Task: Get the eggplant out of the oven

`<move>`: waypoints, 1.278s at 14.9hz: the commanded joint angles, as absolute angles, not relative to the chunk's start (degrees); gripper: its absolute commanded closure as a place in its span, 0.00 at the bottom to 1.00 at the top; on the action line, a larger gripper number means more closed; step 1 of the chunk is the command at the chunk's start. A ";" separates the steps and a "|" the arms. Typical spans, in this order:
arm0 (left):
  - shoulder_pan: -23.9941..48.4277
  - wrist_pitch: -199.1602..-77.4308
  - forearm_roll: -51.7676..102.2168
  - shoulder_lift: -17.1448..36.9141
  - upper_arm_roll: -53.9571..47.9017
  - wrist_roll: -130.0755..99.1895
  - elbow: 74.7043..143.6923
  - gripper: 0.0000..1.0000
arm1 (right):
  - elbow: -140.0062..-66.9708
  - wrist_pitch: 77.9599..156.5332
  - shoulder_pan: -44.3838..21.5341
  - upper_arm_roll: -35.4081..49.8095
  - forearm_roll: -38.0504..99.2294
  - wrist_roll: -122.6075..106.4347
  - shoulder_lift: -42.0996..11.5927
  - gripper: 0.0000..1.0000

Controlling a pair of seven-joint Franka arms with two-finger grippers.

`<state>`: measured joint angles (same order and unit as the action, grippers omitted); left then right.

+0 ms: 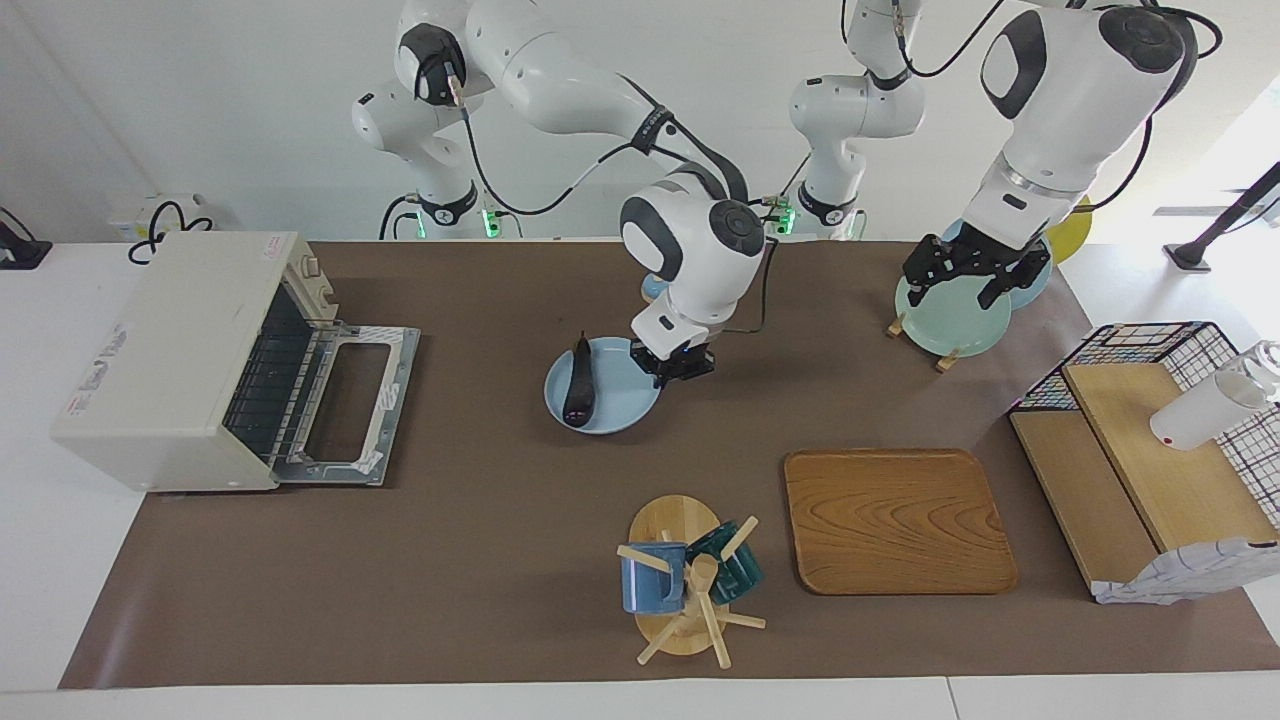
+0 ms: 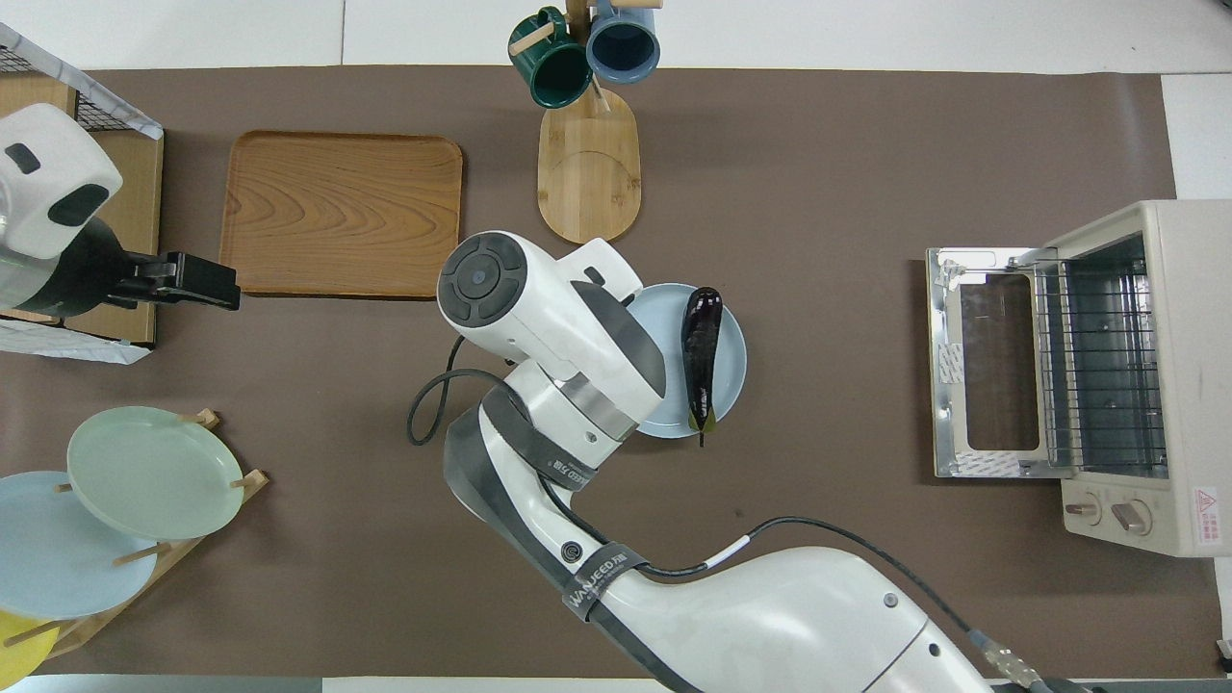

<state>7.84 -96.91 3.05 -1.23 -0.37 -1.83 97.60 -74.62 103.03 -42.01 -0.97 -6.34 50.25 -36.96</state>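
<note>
The dark purple eggplant (image 1: 579,385) (image 2: 701,354) lies on a light blue plate (image 1: 612,412) (image 2: 662,322) over the middle of the brown mat. My right gripper (image 1: 672,363) is shut on that plate's rim at the side toward the left arm; in the overhead view its own wrist hides it. Whether the plate rests on the mat or hangs just above it I cannot tell. The cream oven (image 1: 170,340) (image 2: 1189,289) stands at the right arm's end with its door (image 1: 350,400) dropped open and its wire rack (image 2: 1102,356) bare. My left gripper (image 1: 965,283) (image 2: 229,289) waits open above the table between the plate rack and the wooden tray.
A plate rack (image 1: 950,318) with green and blue plates stands near the left arm's base. A wooden tray (image 1: 898,520), a mug tree (image 1: 690,580) with two mugs and a wire basket with wooden shelves (image 1: 1150,450) sit farther out. A small blue bell (image 2: 593,568) lies near the robots.
</note>
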 commanded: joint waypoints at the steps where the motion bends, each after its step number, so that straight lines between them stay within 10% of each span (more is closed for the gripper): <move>1: 7.82 -98.09 4.22 -1.93 -0.26 -1.58 98.61 0.00 | -72.77 104.67 -42.01 -0.44 -4.40 53.78 -38.41 1.00; 4: 7.82 -98.09 4.57 -1.93 -0.35 -1.58 98.61 0.00 | -73.56 108.71 -41.31 -0.35 -1.50 53.70 -38.41 0.95; 6: 7.82 -98.09 4.57 -1.93 -0.35 -1.58 98.61 0.00 | -73.48 109.69 -41.31 -0.35 -2.19 53.00 -38.50 0.65; 11: 7.91 -98.52 5.36 -1.58 -0.44 -1.67 98.35 0.00 | -72.86 99.33 -37.81 -0.79 -6.77 40.72 -33.77 0.61; 13: 8.35 -98.96 5.80 -1.32 -0.61 -1.84 98.52 0.00 | -73.74 95.82 -34.74 -1.05 -7.99 37.37 -32.61 0.63; 16: 11.41 -100.01 5.89 -0.01 -0.62 -3.85 98.53 0.00 | -79.86 91.76 -29.63 -1.14 -10.62 31.83 -29.55 0.97; 19: 17.64 -103.96 5.89 2.89 -0.62 -12.54 98.53 0.00 | -92.95 95.78 -25.42 -1.05 -15.10 28.84 -24.80 1.00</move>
